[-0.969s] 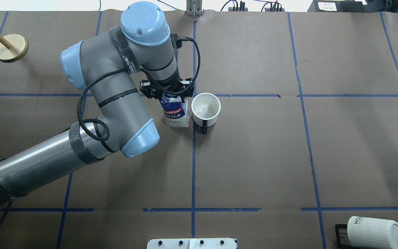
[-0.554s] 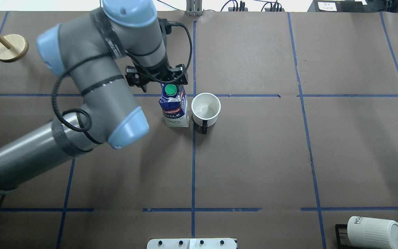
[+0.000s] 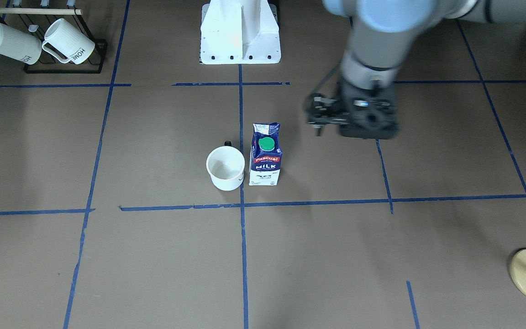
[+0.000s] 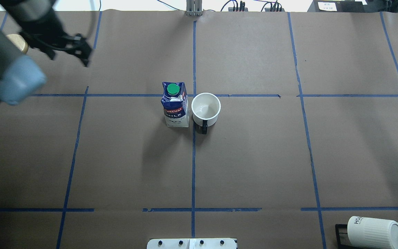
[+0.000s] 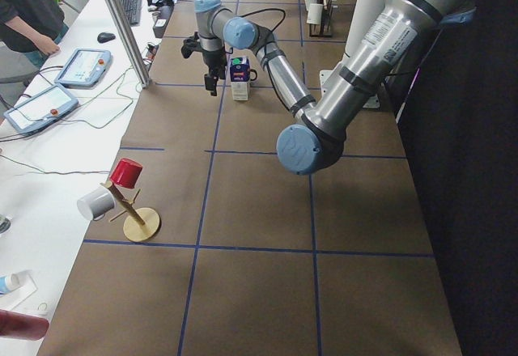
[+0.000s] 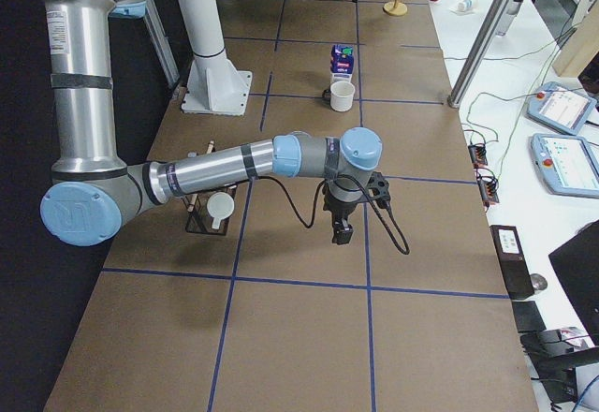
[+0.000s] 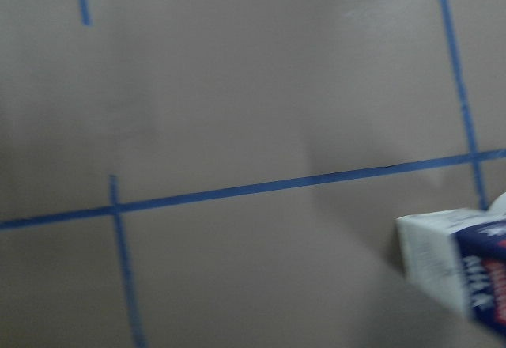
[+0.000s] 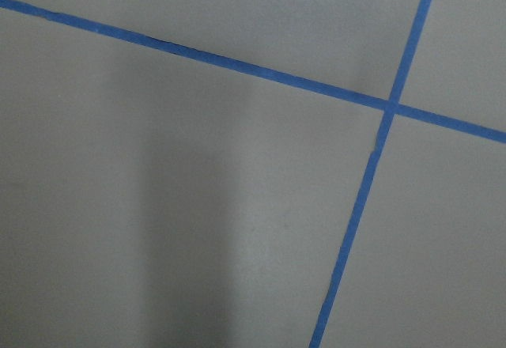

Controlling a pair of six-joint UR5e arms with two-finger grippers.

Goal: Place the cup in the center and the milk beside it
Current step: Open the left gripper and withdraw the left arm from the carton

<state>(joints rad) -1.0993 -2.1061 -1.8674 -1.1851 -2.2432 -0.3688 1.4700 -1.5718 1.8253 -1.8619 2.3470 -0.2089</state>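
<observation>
Front view: we see the cup (image 3: 225,167) upright near the center (image 3: 242,204), the milk (image 3: 265,155) just beside it.
Overhead: the left gripper (image 4: 69,55) hangs splayed, empty, well apart from both.
Right side: the right gripper (image 6: 343,234) we see wide open, empty.

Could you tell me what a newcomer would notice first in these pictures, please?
The blue and white milk carton with its green cap stands upright close beside the white cup, both by the crossing of blue tape lines mid-table. The left gripper hangs well away to the left in the overhead view, holding nothing.
</observation>
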